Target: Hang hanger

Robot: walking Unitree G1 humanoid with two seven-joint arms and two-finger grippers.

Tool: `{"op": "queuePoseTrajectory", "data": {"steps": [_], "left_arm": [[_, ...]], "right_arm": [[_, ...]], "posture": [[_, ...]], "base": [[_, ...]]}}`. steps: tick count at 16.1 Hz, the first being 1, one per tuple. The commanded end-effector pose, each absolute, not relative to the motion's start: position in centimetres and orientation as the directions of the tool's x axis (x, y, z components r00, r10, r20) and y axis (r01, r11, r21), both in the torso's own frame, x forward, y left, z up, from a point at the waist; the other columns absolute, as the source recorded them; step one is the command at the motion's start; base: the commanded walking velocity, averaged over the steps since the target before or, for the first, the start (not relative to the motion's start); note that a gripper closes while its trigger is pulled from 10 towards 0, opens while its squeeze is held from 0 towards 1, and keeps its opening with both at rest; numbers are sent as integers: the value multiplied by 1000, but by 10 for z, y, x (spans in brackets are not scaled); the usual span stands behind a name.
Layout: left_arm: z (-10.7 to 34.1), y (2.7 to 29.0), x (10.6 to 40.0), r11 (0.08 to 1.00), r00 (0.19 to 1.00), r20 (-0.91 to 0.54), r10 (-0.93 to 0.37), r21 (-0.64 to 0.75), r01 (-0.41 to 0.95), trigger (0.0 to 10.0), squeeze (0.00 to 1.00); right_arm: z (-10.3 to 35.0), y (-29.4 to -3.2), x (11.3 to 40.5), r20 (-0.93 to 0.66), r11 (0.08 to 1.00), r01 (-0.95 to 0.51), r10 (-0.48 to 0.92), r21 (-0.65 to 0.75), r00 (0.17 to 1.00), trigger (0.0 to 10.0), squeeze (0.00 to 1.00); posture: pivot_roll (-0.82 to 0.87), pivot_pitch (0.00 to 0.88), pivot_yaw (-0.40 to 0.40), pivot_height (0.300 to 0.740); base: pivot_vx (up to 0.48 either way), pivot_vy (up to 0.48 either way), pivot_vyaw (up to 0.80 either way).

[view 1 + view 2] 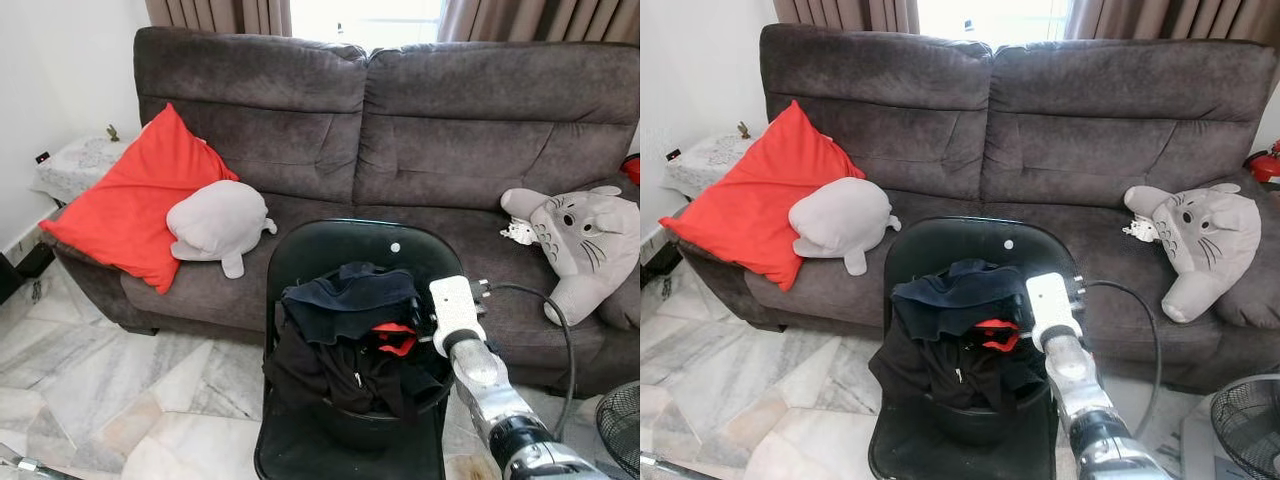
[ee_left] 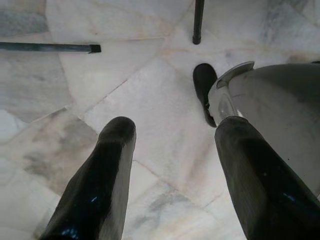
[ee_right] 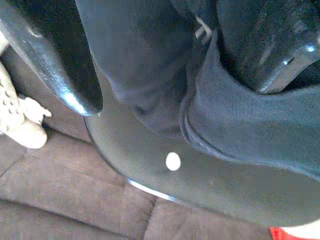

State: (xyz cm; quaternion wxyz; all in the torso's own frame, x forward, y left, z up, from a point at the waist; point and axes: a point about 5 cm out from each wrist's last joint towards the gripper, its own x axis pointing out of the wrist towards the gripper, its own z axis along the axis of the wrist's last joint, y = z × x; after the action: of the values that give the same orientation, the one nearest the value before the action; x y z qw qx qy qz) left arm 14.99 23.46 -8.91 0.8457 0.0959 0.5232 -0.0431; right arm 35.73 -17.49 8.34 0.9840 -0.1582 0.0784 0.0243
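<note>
**Hanger cannot be told apart from the heap of dark clothes on the chair**

Nearest, the left hand (image 2: 175,130) hangs low over the pale marble floor (image 2: 150,75), its two black fingers spread wide apart and holding nothing. The right hand (image 3: 175,85) reaches forward into the pile of black and navy clothes (image 1: 345,350), which fills the seat of the glossy black plastic chair (image 1: 330,250). Its fingers (image 3: 75,75) stand apart, with a fold of dark cloth lying between them; they are not clamped on it. A small patch of red fabric (image 1: 397,340) shows in the pile just beside the wrist.

A black cable (image 1: 560,320) loops from that wrist. Behind the chair stands a dark grey two-seat fabric sofa (image 1: 440,130). It carries a square red cushion (image 1: 130,205) and a rounded grey plush toy (image 1: 215,222) on the robot's left, and a grey-and-white cat-like plush toy (image 1: 580,240) on the right.
</note>
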Motion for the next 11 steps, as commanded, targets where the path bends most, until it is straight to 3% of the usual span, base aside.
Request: {"op": "queuePoseTrajectory", "data": {"steps": [1,11], "left_arm": [[-88,240,149,974,444,-895,43,136,181,10000,0],[-87,258,137,949,438,-895,78,202,244,10000,0]], "right_arm": [[88,-172,361,-144,956,-74,33,-284,989,10000,0],[91,-179,361,-94,963,-4,-22,-271,995,10000,0]], "posture": [[106,0,73,740],[189,52,126,740]], "base": [[0,0,0],[0,0,0]]}}
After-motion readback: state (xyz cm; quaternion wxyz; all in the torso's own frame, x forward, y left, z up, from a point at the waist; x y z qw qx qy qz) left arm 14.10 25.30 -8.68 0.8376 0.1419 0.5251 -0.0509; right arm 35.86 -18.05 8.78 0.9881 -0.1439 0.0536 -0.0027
